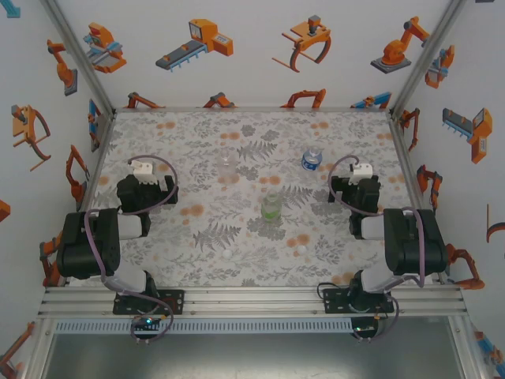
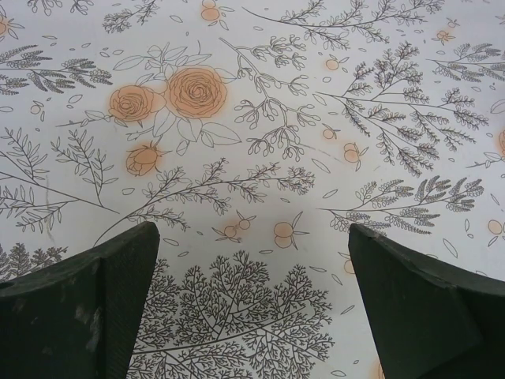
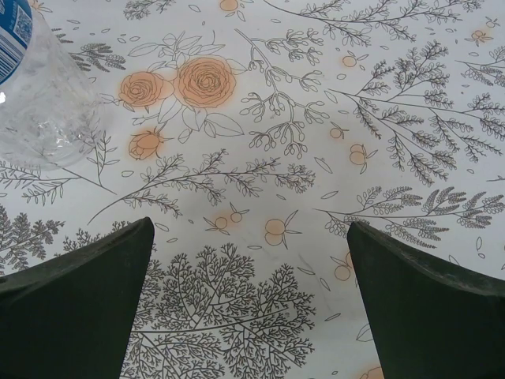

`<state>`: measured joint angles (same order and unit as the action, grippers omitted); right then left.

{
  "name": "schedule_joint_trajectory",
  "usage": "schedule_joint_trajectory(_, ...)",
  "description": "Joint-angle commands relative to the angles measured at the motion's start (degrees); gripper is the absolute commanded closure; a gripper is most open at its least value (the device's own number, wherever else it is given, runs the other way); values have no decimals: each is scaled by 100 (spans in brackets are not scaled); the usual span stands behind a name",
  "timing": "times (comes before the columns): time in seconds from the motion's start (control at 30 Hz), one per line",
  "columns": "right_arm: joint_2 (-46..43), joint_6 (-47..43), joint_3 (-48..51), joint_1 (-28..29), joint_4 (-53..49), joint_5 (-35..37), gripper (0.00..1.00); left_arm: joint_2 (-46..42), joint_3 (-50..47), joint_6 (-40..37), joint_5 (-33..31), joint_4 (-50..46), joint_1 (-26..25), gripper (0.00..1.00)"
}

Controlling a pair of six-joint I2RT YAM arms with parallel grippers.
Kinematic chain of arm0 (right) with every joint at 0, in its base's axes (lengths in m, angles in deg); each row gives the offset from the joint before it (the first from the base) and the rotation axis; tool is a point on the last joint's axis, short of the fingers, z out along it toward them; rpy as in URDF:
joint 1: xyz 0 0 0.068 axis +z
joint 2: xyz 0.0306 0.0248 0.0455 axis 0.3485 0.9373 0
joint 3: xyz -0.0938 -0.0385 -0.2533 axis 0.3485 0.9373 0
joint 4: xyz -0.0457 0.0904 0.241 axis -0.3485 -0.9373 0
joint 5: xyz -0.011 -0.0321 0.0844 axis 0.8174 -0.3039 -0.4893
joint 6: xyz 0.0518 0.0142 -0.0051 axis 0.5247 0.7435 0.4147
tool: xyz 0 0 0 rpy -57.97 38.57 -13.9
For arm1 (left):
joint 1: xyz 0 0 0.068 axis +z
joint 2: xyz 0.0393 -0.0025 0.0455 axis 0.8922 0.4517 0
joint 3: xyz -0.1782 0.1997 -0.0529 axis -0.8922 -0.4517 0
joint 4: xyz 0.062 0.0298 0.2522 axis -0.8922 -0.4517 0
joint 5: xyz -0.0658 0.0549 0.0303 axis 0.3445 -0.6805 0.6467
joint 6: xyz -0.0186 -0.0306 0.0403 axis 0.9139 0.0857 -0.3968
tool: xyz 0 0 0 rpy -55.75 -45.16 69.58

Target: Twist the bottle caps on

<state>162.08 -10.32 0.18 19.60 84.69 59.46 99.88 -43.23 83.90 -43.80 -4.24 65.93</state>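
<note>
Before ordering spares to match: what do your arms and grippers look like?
Both arms are black and blocky: left arm, right arm. A greyish-purple cable loops along each, with a white block near the wrist. Left gripper and right gripper have dark green wedge-shaped fingers.

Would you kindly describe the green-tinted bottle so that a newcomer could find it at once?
On the floral-print table, three small bottles stand around the middle. The green-tinted bottle is the one closest to the table's near edge, roughly central. Unlike the blue-labelled bottle and the plain clear bottle farther back, its body looks green.
</note>
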Motion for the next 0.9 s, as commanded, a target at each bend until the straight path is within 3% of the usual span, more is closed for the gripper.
schedule_joint_trajectory(0.0, -58, -41, 8, -22, 230, -80, 1, 10, 58, 73, 136, 111, 12, 3)
schedule_joint_trajectory(0.57, -58, -32, 0, -26, 215, -52, 1, 0, 50, 73, 111, 107, -6, 3)
schedule_joint_trajectory(0.73, -15, 394, -141, -26, -10, 924, 1, -3, 50, 73, 107, 110, 1, 3)
schedule_joint_trajectory(0.87, -15, 424, -203, -23, -130, 1033, 1, -3, 50, 73, 120, 108, 5, 3)
